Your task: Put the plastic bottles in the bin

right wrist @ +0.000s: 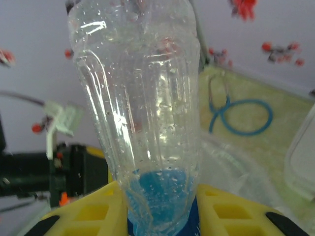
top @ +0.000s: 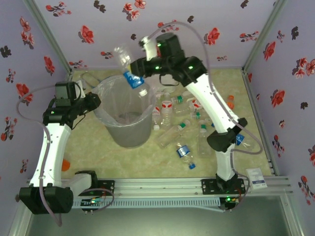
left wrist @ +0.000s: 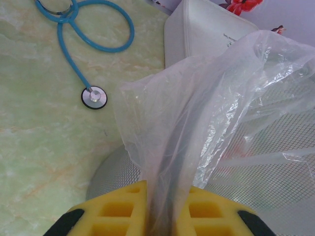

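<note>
Above the bin (top: pixel 129 133) rim — blue-labelled bottle (top: pixel 129 73) between right fingers (right wrist: pixel 93 214)

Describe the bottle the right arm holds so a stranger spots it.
Find the grey plastic-lined bin. Over its far rim, the right end effector clamps a blue-labelled bottle. It alone is airborne; the others lie on the table.

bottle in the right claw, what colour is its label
Blue. The label on the bottle shows best in the right wrist view.
</note>
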You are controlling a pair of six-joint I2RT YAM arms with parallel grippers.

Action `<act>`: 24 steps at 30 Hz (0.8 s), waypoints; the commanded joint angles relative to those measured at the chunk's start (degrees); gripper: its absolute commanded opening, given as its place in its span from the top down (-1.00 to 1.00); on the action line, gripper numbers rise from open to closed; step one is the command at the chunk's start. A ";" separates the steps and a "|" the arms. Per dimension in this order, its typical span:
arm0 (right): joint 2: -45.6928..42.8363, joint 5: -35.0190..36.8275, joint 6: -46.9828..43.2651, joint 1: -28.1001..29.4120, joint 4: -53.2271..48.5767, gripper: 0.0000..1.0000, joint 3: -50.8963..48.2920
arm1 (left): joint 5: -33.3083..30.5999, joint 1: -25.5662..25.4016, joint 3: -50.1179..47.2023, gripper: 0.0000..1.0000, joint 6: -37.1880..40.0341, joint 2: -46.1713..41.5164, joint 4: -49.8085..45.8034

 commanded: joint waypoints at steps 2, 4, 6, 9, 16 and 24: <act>1.95 6.27 -6.05 4.07 -12.56 0.51 4.06 | 1.63 -0.35 1.24 0.72 -0.25 0.70 0.96; 2.67 7.25 -7.06 5.79 -14.20 0.51 2.70 | 1.65 -0.34 1.51 0.75 -0.10 0.97 0.99; 3.26 7.78 -7.92 7.02 -15.37 0.50 1.65 | 1.66 -0.35 1.60 0.75 0.03 0.98 1.04; 3.72 9.17 -8.35 8.01 -16.60 0.43 0.51 | 1.62 -0.35 1.44 0.77 0.37 0.77 1.17; 2.98 9.82 -8.42 8.57 -15.58 -0.09 -0.15 | 1.62 -0.35 0.07 0.78 0.52 0.52 2.39; 1.44 9.87 -8.33 8.52 -12.16 -0.43 0.75 | 1.61 -0.35 0.03 0.79 0.88 0.89 2.67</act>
